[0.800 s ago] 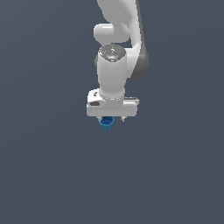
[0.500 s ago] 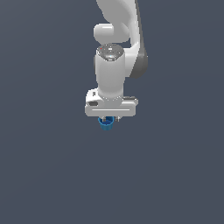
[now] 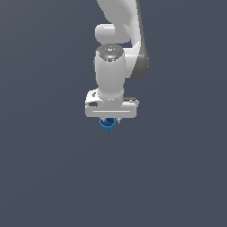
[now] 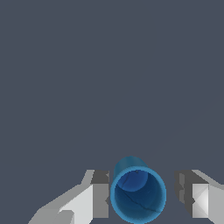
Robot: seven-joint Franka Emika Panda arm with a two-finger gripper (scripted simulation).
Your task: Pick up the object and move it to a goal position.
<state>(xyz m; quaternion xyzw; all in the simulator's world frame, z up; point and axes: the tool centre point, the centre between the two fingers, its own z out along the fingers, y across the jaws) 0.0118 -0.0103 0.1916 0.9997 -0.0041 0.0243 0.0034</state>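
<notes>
Blue cup (image 4: 138,195) sits directly under the gripper (image 4: 142,194), between the two fingers; in the wrist view I look straight down into its hollow, so I judge its long axis upright and in line with the approach. One finger (image 4: 99,195) appears to touch the rim or stand just beside it; the other finger (image 4: 186,192) stands clearly apart, with bare floor showing between pad and cup; I judge the cup off-centre in the opening, toward the first finger.

Exterior view: the cup (image 3: 107,125) shows as a small blue shape at 6 o'clock beneath the white hand (image 3: 111,107), little of it hidden by the hand; I cannot tell from this view whether it rests on the dark floor (image 3: 53,177).

Gripper state: jaws parted wider than the cup, holding nothing; contact, if any, is on one side only.

My judgement: the grasp is not yet made; closing should take the cup across its width, though the nearer finger may nudge it sideways first.
</notes>
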